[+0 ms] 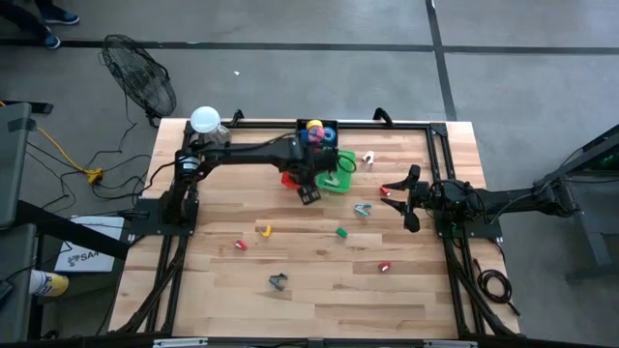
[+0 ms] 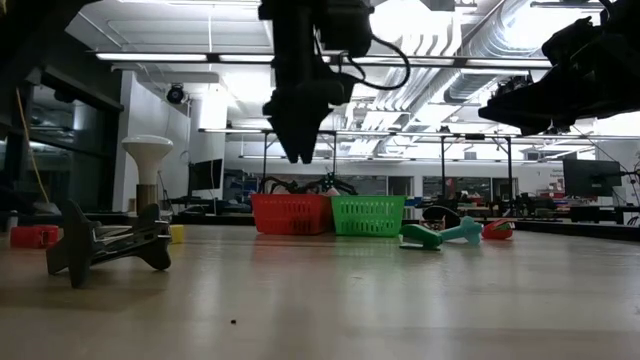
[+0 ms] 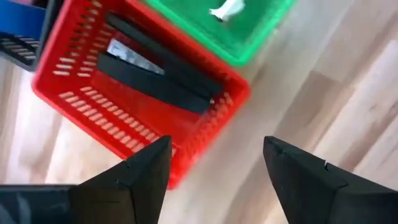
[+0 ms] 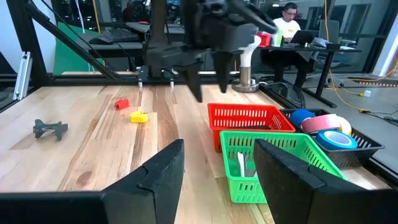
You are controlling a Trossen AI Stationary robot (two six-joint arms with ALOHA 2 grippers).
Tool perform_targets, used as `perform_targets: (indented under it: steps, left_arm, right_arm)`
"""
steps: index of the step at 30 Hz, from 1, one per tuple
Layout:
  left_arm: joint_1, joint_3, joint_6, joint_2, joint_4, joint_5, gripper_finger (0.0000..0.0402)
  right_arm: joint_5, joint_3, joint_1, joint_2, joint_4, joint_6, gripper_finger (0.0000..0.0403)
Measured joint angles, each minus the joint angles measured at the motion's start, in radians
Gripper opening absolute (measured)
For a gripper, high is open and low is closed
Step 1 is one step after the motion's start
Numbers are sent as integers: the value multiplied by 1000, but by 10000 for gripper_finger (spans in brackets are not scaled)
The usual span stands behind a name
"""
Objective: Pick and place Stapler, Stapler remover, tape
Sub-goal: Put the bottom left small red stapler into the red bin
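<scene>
The big wooden table (image 1: 319,261) fills the floor in front of me, with both dark arms reaching in over it. The left arm stretches right across the far side, and its left end effector (image 1: 309,192) hangs just off the near edge of the red basket (image 1: 291,179), fingers spread wide, holding nothing. From its wrist view you look straight down between those open fingers (image 3: 140,174) at bare wood and the basket's corner. The right arm waits at the right side of the table, its right end effector (image 1: 409,198) open and empty too, pointing toward the baskets.

Inside the red basket lies the stapler (image 3: 155,84), long and black, resting flat on the bottom. Pressed against the red one is the green basket (image 4: 273,163), with a small white piece (image 4: 242,164) in it. Behind those two sits a black tray holding the tape (image 4: 328,130): pink and blue rolls show clearly.

Scattered on the near wood are a dark claw-shaped piece (image 1: 279,281), a teal one (image 2: 440,235), and tiny red (image 1: 384,267), yellow (image 1: 266,230) and green (image 1: 341,232) bits, all well apart.
</scene>
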Motion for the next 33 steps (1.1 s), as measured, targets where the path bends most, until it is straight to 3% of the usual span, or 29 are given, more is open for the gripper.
perform_targets:
  steps: [15, 26, 33]
  left_arm:
    - [-247, -13, -507, -3, -302, -282, 245]
    - [-417, -63, -727, -10, -376, -307, 245]
    - [-512, -275, -1121, -112, -379, -233, 245]
  right_arm:
    - [0, 0, 0, 0, 0, 0, 185]
    - [0, 0, 0, 0, 0, 0, 185]
    - [0, 0, 0, -1, 0, 0, 185]
